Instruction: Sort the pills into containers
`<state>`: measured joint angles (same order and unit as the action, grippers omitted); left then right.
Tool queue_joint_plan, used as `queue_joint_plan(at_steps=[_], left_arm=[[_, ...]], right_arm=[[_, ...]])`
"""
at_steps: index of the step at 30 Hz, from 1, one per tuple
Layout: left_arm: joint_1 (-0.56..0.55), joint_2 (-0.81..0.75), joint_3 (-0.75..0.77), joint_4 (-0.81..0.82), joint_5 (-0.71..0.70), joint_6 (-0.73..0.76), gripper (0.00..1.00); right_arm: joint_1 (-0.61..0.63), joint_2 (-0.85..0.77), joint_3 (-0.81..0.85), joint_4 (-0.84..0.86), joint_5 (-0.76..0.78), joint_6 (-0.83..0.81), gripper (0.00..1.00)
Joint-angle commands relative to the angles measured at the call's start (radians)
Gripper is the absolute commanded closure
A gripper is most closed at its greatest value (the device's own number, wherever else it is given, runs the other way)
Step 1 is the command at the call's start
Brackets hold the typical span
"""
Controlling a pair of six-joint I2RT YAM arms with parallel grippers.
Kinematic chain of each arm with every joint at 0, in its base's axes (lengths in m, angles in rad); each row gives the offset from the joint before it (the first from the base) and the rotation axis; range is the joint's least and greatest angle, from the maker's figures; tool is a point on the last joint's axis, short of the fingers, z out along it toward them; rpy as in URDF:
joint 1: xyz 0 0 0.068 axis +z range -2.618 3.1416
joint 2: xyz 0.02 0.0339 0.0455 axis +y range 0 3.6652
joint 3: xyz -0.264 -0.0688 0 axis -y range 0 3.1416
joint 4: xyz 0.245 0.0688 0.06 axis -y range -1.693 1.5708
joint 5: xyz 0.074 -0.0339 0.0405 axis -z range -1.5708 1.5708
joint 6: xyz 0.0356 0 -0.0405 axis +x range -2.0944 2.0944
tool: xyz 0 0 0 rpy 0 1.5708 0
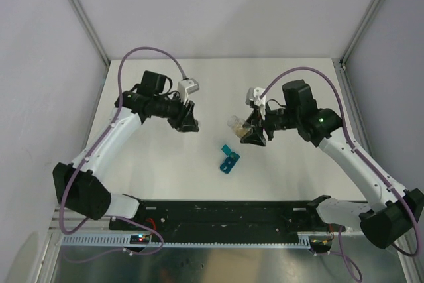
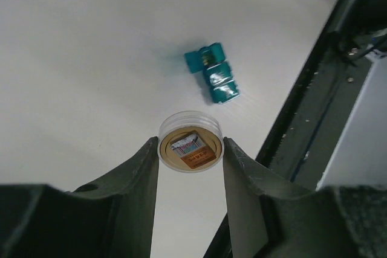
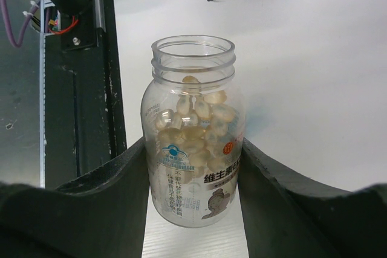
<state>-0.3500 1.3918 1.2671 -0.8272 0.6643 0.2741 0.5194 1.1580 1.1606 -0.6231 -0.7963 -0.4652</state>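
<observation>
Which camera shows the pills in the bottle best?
The right wrist view: the pills show close up through the clear open bottle. The top view shows the bottle only as a tiny pale blur. The left wrist view misses it.

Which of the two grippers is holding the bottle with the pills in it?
The right gripper has the open pill bottle clamped between its fingers. The left gripper grips only a round cap.

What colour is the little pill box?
The pill box is teal blue, clearest in left wrist view.
</observation>
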Motion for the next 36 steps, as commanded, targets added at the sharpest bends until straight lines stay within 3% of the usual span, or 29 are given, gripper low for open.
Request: queue_joint_plan(at_steps=[1,13,36], left_arm=[[-0.021,-0.065,0.114,-0.018,0.203,-0.016,1.00],[-0.082,-0.043,0.243,-0.018,0.440,-0.102,1.00],[-0.158,-0.081,0.235,-0.018,0.423,-0.122,1.00]], right_arm=[[0.033,0.045,0.126,-0.075,-0.028,-0.063,1.00],[0.123,0.114,0.230,-0.156,-0.016,-0.113,1.00],[0.167,0.150,0.259,-0.169,0.033,-0.124,1.00]])
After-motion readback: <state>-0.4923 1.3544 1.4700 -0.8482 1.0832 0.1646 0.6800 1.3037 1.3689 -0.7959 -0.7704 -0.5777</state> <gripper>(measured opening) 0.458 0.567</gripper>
